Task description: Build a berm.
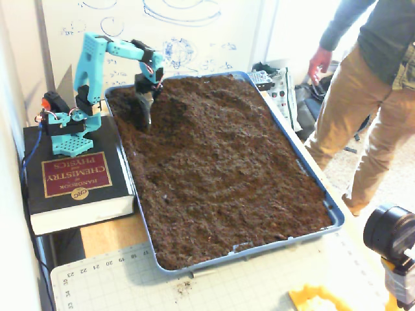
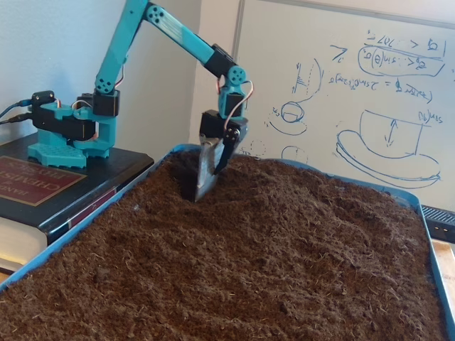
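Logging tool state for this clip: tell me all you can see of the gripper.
The teal arm's gripper, dark-bodied, ends in a grey, metallic-looking flat blade. It points steeply downward, tip sunk in the loose dark brown soil near the blue tray's far corner by the arm's base. In both fixed views nothing is held; whether it is open is unclear.

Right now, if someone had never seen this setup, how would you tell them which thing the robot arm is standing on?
Start at the big blue tray filled with dark soil, then look just beyond its long left edge in the high fixed view. There lies a thick black book, and the teal arm's base sits on its far end. Its maroon cover label with gold lettering sets it apart from the whitish cutting mat nearby.
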Motion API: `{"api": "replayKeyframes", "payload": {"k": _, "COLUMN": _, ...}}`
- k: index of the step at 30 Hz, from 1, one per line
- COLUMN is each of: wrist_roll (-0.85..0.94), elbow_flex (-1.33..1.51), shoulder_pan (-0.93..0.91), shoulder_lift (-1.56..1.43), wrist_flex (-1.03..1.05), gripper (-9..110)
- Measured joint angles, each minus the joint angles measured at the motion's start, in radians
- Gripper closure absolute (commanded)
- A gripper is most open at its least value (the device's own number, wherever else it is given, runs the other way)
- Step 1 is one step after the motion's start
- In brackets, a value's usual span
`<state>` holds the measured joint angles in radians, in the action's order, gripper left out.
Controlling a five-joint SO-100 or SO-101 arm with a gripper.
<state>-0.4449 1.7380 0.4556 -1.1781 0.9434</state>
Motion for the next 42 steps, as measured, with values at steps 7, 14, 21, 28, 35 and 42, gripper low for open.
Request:
{"api": "replayKeyframes", "payload": {"k": 7, "wrist_roll": 0.006, "elbow_flex": -0.164, "shoulder_pan": -0.017, "shoulder_lift": 0.12, "wrist_flex": 0.018, "gripper": 101}}
{"api": "replayKeyframes", "payload": {"k": 14, "wrist_roll": 0.006, "elbow_flex": -0.316, "shoulder_pan": -0.057, "shoulder_lift": 0.129, "wrist_flex": 0.017, "gripper": 101}}
{"api": "replayKeyframes", "payload": {"k": 21, "wrist_roll": 0.006, "elbow_flex": -0.422, "shoulder_pan": -0.124, "shoulder_lift": 0.129, "wrist_flex": 0.014, "gripper": 101}}
{"api": "replayKeyframes", "payload": {"k": 28, "wrist_roll": 0.006, "elbow_flex": -0.422, "shoulder_pan": -0.15, "shoulder_lift": 0.094, "wrist_flex": 0.02, "gripper": 101}}
{"api": "replayKeyframes", "payload": {"k": 35, "wrist_roll": 0.006, "elbow_flex": -0.284, "shoulder_pan": -0.155, "shoulder_lift": -0.087, "wrist_flex": 0.232, "gripper": 101}}
{"api": "replayKeyframes", "payload": {"k": 42, "wrist_roll": 0.081, "elbow_flex": -0.074, "shoulder_pan": -0.201, "shoulder_lift": -0.213, "wrist_flex": 0.448, "gripper": 101}}
